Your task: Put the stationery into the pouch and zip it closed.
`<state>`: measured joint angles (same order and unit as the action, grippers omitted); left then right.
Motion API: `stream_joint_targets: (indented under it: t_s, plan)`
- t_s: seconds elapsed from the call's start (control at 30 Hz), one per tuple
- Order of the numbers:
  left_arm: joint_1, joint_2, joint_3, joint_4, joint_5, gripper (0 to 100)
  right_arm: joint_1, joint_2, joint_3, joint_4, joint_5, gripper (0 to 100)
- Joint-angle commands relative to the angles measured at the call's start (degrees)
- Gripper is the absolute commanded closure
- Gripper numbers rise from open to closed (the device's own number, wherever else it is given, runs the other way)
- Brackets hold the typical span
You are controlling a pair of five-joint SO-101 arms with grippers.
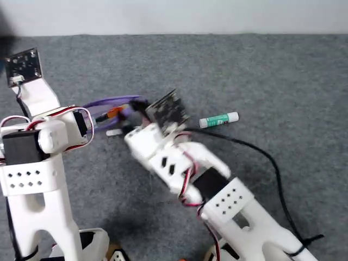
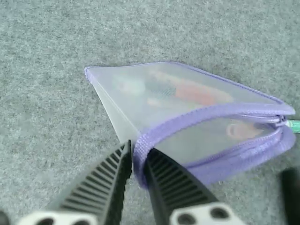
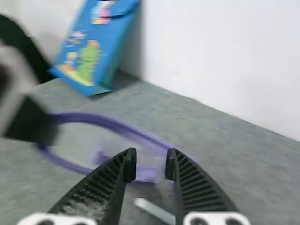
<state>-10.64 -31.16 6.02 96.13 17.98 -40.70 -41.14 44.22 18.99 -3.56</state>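
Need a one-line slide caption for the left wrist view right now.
Left gripper pinches the translucent pouch at its purple zipper edge, stationery visible inside, above grey carpet.

The purple pouch [image 1: 109,103] is held up a little left of the frame's middle above the grey table [image 1: 283,76]. The left arm [image 1: 38,163] stands in the lower left and the right arm [image 1: 179,157] in the lower right; both end at the pouch. A green-and-white glue stick [image 1: 218,120] lies right of the middle, apart from it.

Diffuse light falls on grey carpeted tabletop [image 1: 293,76], soft shadow under white plastic arms [image 1: 174,157], pale sheen across translucent purple-zipped pouch [image 2: 187,103].
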Motion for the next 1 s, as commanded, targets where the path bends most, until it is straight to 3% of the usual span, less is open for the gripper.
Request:
stream_joint_targets:
  t_s: [0.0, 0.33, 0.5, 0.8, 0.97]
  plan:
    - [0.1, -0.5, -2.7, -1.1, 0.4, 99, 7.9, -2.4, -4.0, 3.5, -0.5, 90.5]
    - [0.0, -0.6, -3.0, 2.0, 0.4, 99, 20.3, 7.9, -17.5, 30.5, 0.2, 89.2]
    - [-3.7, -0.7, -3.1, 3.3, 0.3, 99, 22.4, 20.5, -28.0, 41.7, 4.9, 74.8]
    - [-15.0, -0.7, -3.7, 3.5, -6.5, 99, 18.0, 40.5, -43.9, 45.4, 15.6, 72.2]
    - [-16.4, -0.7, -6.0, 4.3, -6.6, 99, 14.5, 50.6, -48.4, 44.9, 22.2, 72.2]
